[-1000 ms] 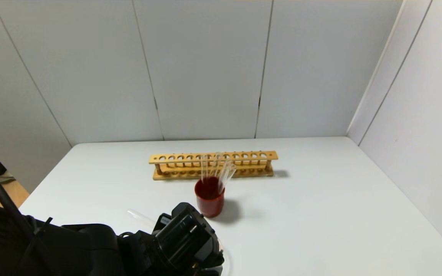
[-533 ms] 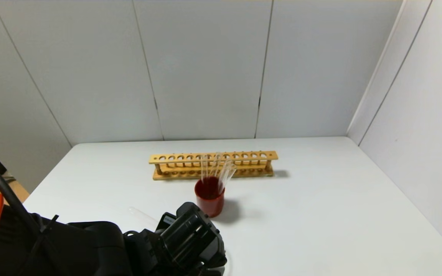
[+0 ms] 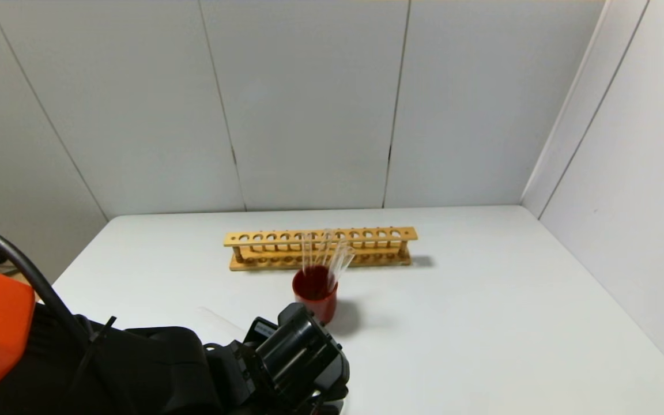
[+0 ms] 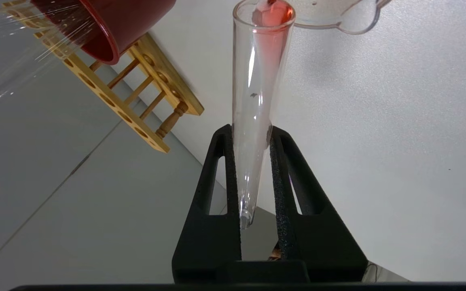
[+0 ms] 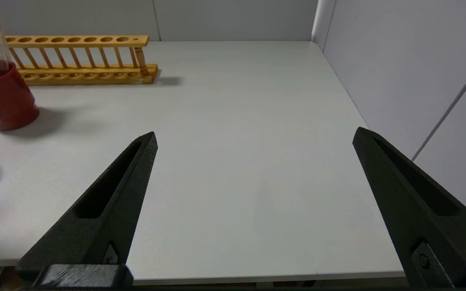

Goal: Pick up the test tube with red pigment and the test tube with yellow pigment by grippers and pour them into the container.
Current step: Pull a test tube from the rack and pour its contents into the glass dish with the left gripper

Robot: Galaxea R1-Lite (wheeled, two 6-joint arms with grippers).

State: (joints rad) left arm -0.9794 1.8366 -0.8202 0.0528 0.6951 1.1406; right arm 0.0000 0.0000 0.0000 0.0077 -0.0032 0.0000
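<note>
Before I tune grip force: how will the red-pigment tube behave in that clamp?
Probably fragile: the test tube with red pigment is thin clear glass. Likely slippery, since the left gripper pinches the smooth middle of its body. Apparently light, with red liquid pooled at the mouth beside the container.

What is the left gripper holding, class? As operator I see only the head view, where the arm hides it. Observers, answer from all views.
Observer: The left gripper is shut on the test tube with red pigment, as the left wrist view shows.
Operator: Where is its liquid?
Observer: The tube is tipped. The red liquid sits at its mouth, right by the edge of the container.
Operator: And the right gripper?
Observer: The right gripper is open above the table, holding nothing.
</note>
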